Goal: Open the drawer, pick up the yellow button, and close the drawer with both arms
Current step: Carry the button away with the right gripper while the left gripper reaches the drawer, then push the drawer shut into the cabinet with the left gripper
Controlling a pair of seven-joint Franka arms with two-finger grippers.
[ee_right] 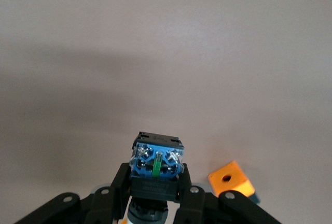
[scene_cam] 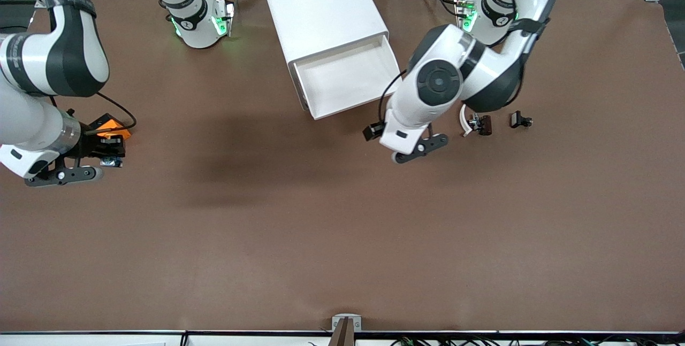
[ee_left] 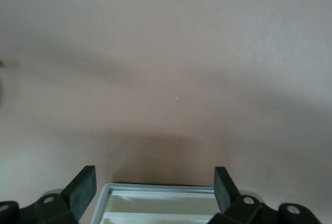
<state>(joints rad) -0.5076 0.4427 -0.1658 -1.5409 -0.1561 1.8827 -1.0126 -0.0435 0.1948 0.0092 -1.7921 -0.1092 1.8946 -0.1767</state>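
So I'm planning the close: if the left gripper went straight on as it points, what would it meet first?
Probably the open drawer: its rim sits between the open left gripper fingers, though depth is unclear.

The open drawer (scene_cam: 350, 81) juts from the cabinet (scene_cam: 321, 9) into the table's (scene_cam: 321, 239) middle, with the left gripper (scene_cam: 420, 149) beside its corner. Two small black parts (scene_cam: 500, 122) and an orange block (scene_cam: 109, 125) clutter the ends; the brown surface nearer the camera lies bare.
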